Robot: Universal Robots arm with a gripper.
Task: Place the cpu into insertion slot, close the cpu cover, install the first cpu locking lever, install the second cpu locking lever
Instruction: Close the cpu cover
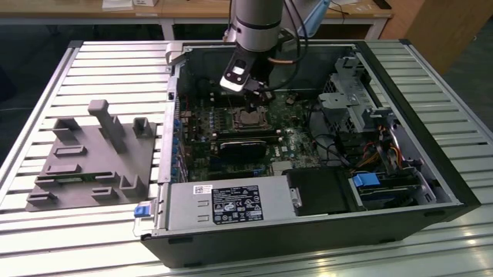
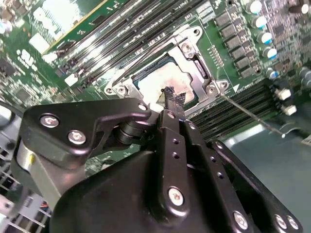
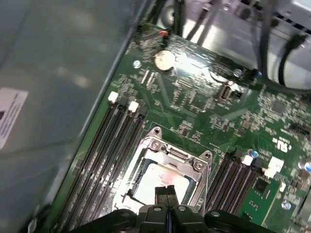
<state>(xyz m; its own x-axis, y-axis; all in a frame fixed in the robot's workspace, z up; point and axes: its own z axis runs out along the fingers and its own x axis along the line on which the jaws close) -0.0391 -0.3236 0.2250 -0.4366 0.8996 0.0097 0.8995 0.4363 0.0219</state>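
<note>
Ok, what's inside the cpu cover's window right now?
The cpu sits in the cpu cover window, its pale metal top showing. The shut gripper hides the edge nearest it, and the insertion slot underneath is covered by the cpu.

Slatted metal table, two things on it.
The ribbed silver table (image 1: 108,63) spans the frame. An open black computer case (image 1: 308,236) lies across its centre and right. A grey moulded fixture block (image 1: 92,156) sits at middle left, just beside the case.
</note>
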